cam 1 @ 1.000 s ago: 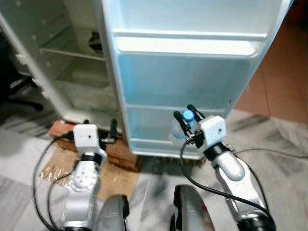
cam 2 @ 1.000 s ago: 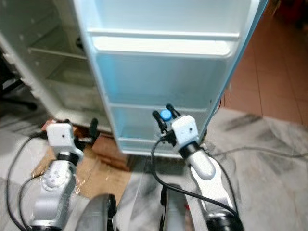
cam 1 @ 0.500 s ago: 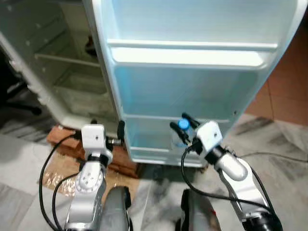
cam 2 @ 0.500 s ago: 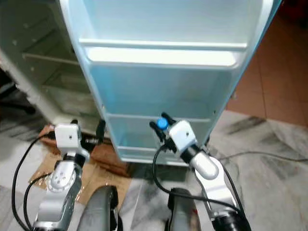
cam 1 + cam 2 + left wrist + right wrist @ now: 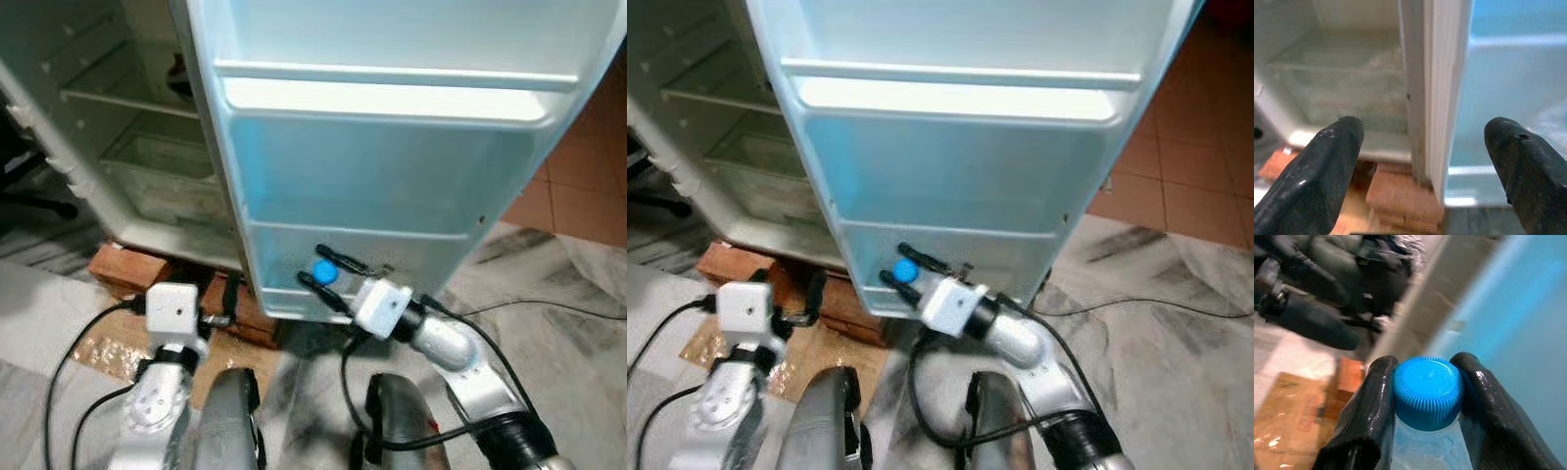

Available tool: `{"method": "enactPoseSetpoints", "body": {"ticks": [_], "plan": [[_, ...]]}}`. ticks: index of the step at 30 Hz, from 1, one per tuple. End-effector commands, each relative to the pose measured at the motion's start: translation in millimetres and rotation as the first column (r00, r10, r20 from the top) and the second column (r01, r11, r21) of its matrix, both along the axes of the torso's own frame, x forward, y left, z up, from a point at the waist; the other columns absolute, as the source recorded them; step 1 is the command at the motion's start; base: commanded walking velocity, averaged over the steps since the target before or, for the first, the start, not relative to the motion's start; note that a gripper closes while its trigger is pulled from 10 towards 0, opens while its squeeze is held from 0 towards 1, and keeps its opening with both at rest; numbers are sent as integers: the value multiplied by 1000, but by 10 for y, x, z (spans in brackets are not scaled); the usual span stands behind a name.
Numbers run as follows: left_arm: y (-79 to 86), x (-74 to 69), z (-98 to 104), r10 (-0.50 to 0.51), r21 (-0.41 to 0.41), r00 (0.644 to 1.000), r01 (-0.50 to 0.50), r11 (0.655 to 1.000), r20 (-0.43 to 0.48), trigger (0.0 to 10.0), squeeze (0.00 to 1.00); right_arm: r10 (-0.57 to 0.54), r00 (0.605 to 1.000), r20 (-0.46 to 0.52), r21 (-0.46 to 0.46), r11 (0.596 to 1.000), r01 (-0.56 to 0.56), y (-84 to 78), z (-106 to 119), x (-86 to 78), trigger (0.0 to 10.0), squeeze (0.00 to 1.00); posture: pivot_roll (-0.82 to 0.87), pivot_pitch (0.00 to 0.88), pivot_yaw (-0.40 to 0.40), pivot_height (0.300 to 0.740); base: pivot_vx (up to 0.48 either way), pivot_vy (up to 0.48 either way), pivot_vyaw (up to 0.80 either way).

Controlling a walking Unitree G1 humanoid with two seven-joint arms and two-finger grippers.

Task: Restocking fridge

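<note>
Right now we hold a bottle [image 5: 323, 273] by its blue cap, the right claw [image 5: 324, 271] pinching it from both sides, low at the bottom bin [image 5: 411, 257] of the open fridge door [image 5: 392, 176]. Our left claw [image 5: 1420, 147] is spread wide with nothing in it, down by the bricks [image 5: 118, 266] under the fridge, facing the door's hinge edge

As for progress, we judge the restocking barely begun: the door shelves look bare, the glass shelf [image 5: 108, 98] inside the fridge has just a dark reddish object on it, the drawer looks bare too, and this one bottle is not yet released. We cannot tell whether its base already rests in the bin, since the body is hidden behind the claw and the bin wall. Left to do: settle it, let go, and bring the rest

The cap faces up toward our head and somewhat away from the door, so the long axis seems tilted rather than upright; the exact lean we cannot tell
</note>
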State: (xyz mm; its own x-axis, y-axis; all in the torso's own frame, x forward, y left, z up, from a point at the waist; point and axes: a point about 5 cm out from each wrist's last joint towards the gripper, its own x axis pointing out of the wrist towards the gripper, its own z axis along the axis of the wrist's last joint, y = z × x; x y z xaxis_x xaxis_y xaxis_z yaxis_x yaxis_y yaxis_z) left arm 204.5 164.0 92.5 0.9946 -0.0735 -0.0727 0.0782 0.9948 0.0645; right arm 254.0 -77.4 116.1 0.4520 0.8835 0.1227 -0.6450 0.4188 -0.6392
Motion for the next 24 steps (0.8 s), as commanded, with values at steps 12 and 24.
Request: {"method": "enactPoseSetpoints", "body": {"ticks": [12, 24], "plan": [[299, -580, 124, 66, 13, 977, -64, 998, -204, 10000, 0, -51, 988, 149, -55, 997, 60, 179, -155, 178, 10000, 0, 283, 389, 51, 613, 0, 0, 0], [281, -520, 187, 48, 14, 974, -46, 999, -222, 10000, 0, -231, 912, 338, -2, 969, 246, 48, 56, 486, 10000, 0, 267, 387, 48, 613, 0, 0, 0]]}}
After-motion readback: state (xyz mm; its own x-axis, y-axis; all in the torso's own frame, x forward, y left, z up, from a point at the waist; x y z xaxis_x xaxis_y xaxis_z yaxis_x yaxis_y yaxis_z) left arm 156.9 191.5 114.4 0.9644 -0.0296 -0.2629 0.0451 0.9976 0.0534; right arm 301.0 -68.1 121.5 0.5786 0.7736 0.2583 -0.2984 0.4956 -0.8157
